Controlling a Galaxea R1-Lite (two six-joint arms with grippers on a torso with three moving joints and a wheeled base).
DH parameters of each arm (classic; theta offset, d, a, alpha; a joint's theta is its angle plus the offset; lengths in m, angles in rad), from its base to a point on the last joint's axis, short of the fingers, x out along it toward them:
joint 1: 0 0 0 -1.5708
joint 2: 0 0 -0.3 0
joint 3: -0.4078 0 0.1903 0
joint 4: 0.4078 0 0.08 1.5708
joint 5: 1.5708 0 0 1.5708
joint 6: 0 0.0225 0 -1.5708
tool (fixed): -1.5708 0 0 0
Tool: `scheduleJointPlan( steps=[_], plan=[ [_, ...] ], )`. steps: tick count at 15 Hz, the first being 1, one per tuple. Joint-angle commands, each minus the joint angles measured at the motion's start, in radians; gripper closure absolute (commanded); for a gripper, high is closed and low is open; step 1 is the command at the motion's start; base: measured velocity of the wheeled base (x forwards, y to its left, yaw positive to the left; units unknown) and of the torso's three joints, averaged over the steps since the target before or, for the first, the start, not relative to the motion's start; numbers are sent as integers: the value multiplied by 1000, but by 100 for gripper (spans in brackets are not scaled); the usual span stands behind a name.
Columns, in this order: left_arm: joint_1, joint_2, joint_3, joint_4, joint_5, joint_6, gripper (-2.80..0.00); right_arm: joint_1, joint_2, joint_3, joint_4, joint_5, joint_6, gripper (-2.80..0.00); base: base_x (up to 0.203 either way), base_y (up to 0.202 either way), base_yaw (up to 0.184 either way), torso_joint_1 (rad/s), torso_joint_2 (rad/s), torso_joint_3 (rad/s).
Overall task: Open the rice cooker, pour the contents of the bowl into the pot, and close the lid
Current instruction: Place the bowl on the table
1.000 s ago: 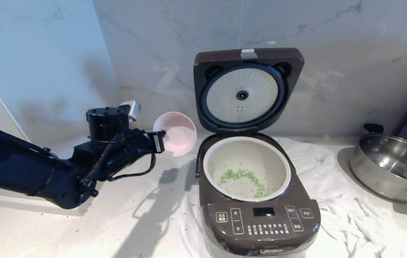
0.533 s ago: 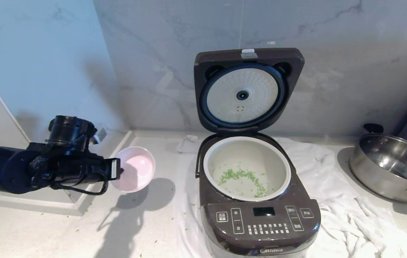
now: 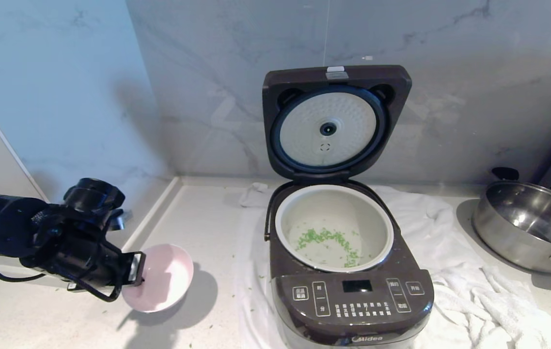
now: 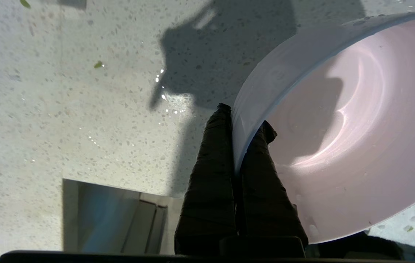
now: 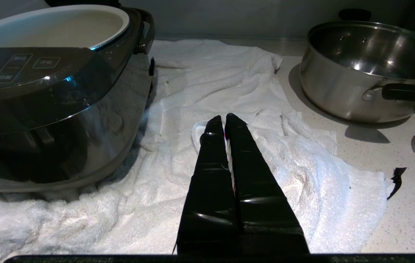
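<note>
While left gripper (image 3: 135, 269) pinches seemingly empty bowl (image 3: 161, 283), contents (image 3: 326, 240) in pot (image 3: 334, 228)

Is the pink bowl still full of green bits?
No, the bowl looks empty in the left wrist view, and the green bits lie in the pot.

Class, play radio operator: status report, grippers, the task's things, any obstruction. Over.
Left gripper shut on bowl rim, low over counter. Right gripper shut, empty, over white towel. Green contents in pot; lid up. Nothing blocking.
</note>
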Motion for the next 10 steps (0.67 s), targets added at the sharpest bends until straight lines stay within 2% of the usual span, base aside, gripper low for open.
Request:
scheduleJointPlan(
  steps=[1,4,7,10],
  plan=[
    [-1,84,0,4,4,-27,0,0,0,0,0,1,0,0,0,0,0,0,0,0],
    [2,161,-20,-1,16,-38,0,0,0,0,0,1,0,0,0,0,0,0,0,0],
    [-3,183,-30,0,78,-44,0,0,0,0,0,1,0,0,0,0,0,0,0,0],
    [9,220,-55,-1,87,-44,0,0,0,0,0,1,0,0,0,0,0,0,0,0]
  ],
)
